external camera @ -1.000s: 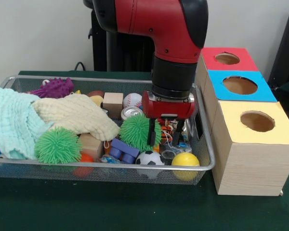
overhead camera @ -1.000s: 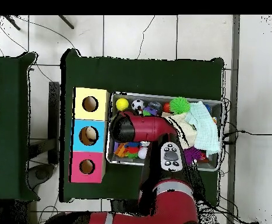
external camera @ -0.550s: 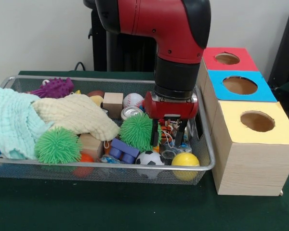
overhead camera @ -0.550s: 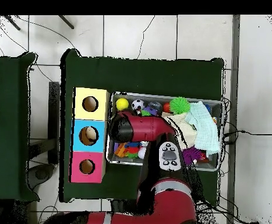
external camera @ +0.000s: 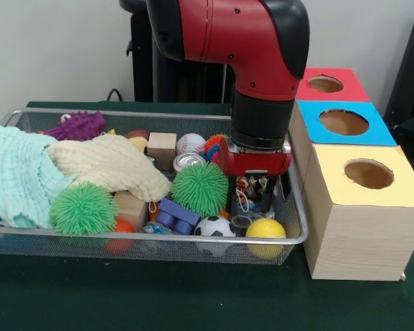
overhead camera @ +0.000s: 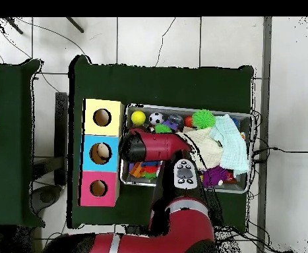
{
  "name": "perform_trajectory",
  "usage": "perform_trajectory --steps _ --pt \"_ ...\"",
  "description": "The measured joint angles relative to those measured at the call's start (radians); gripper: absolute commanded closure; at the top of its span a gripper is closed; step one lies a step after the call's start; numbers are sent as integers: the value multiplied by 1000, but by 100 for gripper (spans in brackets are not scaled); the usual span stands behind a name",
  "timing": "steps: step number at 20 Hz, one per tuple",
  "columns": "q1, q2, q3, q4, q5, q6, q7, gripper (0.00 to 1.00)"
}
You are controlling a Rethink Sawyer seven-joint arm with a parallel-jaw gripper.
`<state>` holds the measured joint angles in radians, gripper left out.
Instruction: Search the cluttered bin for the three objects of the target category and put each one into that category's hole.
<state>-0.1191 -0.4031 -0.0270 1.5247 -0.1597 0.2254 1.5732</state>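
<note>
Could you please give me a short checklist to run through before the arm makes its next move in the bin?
1. End effector inside the wire mesh bin, at the end nearest the boxes: ok.
2. Something held: cannot tell; the gripper is open, but small clutter hides the tips.
3. Round holes in the red-topped box, blue-topped box and yellow-topped box unobstructed: ok.
4. Spiky green ball clear of the end effector: not ok, it sits right beside it.
5. Yellow ball and soccer ball uncovered: ok.

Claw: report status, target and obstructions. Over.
Claw low in bin, box-side end; grip open, whether anything held unreadable. Small clutter beneath, target not identifiable. Green spiky ball close beside; yellow ball in front.
</note>
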Motion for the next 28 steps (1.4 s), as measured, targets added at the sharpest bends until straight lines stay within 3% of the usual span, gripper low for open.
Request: perform_trajectory --steps 28 --pt "6 33 -13 2 24 -92 1 0"
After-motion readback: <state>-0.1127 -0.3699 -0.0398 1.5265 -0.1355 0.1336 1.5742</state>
